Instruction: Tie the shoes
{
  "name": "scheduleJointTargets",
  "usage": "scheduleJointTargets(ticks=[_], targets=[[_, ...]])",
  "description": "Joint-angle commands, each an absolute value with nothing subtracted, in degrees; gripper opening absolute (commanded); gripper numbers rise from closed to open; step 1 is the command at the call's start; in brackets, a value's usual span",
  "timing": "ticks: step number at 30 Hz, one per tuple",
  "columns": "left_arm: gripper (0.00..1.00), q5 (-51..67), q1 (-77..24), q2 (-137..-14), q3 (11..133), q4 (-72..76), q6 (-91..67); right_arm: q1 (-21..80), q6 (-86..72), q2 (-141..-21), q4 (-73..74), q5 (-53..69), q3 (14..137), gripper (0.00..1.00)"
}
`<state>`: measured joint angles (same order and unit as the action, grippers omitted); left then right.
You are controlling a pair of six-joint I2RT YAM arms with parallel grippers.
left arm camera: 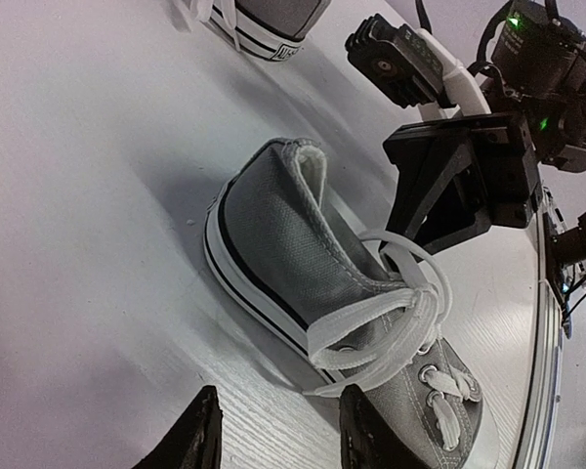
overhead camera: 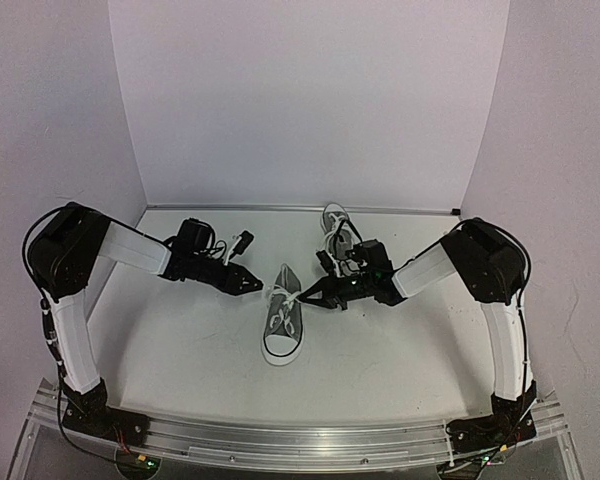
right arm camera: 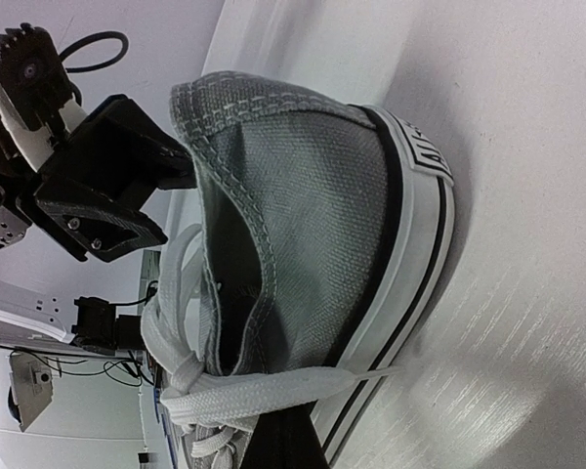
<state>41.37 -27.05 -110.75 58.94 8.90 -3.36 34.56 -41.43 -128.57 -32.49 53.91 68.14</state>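
**Two grey shoes, two grippers at the near one's laces**

At the bottom edge of the left wrist view, the left gripper [left arm camera: 281, 415] is showing its two black fingers [left arm camera: 201, 435] standing a moderate gap apart, with only bare table [left arm camera: 98, 244] between them. The right gripper [overhead camera: 308, 296] is sitting fully closed at the white laces [left arm camera: 402, 311]; whether a lace is pinched in it cannot be told.

Two shoes are lying on the table. The near shoe [overhead camera: 282, 322] is resting at the centre of the overhead view. Its long axis is running up and down the frame, with the toe cap pointing toward the bottom edge. The far shoe [overhead camera: 334, 218] is lying above and to the right, close to the back wall [overhead camera: 300, 100] and partly hidden by the right arm [overhead camera: 420, 272]. Its long axis is also running roughly up and down.

A heel patch [right arm camera: 425, 156] is carrying black letters, too foreshortened to read.
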Motion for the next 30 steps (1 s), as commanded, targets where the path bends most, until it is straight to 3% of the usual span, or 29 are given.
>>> scheduleJointTargets(ticks=[1,12,20,26,30], targets=[[0.43,44.2,-28.0,-111.9,62.4,10.8,-3.6,34.9,-41.1,-128.4,-34.2,54.4,69.1,0.0],[0.38,44.3,-29.8,-115.4,65.7,11.1,-4.1,34.9,-41.0,-128.2,-34.2,54.6,69.1,0.0],[0.22,44.2,-29.9,-115.1,64.9,11.8,-3.8,34.8,-40.8,-127.6,-34.1,54.3,68.3,0.0],[0.02,41.6,-29.7,-113.6,63.8,11.6,-3.0,34.0,-40.6,-126.1,-34.1,54.1,66.7,0.0],[0.0,38.8,-29.2,-112.2,62.8,10.7,-2.4,33.3,-40.1,-124.8,-34.0,54.0,64.7,0.0]])
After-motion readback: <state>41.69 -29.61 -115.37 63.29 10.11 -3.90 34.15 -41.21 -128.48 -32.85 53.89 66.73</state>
